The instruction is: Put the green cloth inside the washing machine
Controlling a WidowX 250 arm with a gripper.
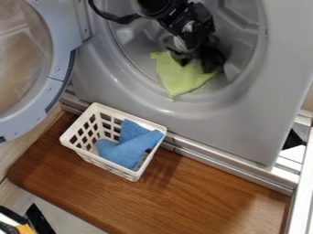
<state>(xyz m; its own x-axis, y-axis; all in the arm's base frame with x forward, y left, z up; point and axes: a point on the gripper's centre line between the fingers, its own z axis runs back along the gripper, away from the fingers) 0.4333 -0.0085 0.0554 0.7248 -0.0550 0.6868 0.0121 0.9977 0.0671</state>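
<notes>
The green cloth (183, 78) lies nearest, its lowest corner at the washing machine's lower rim (172, 103). Just above and right sits the claw (196, 64), touching it — open or closed, gripping or not, I cannot tell. Beyond lies the drum (142, 45) — inward seems the way.

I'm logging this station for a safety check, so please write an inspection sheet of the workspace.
Surface: brown wooden board before the washing machine.
Job's things: green cloth at the drum opening's lower edge; machine door open.
Clutter: white basket on the board, blue cloth inside; black-and-orange item, lower-left corner.
Gripper: at the green cloth, in the drum opening; whether it grips cannot be told.
Cables: black cable beside the arm, top edge.
Surroundings: metal rail along the machine's base.
</notes>
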